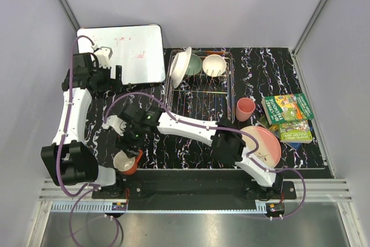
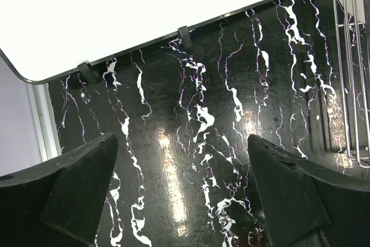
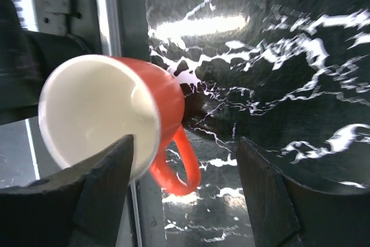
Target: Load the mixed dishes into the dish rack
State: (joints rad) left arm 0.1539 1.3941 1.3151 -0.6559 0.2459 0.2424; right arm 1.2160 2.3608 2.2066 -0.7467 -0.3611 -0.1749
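Note:
The orange mug (image 1: 127, 162) with a cream inside stands at the table's near edge, left of middle. My right gripper (image 1: 130, 142) hovers open just over it. In the right wrist view the mug (image 3: 110, 114) is at the left and its handle (image 3: 180, 166) lies between the open fingers of that gripper (image 3: 185, 195). The dish rack (image 1: 199, 88) holds the white plate (image 1: 180, 66), the mint green bowl (image 1: 195, 63) and the cream bowl (image 1: 214, 65). The small pink cup (image 1: 245, 109) and the pink-and-cream plate (image 1: 264, 144) sit to the right. My left gripper (image 1: 114, 77) is open and empty over bare table (image 2: 182, 183).
A whiteboard (image 1: 122, 54) lies at the back left, and its edge shows in the left wrist view (image 2: 133, 10). Green books (image 1: 287, 117) lie at the right edge. The rack's wires (image 2: 350, 67) are just right of the left gripper. The right arm stretches across the table's middle.

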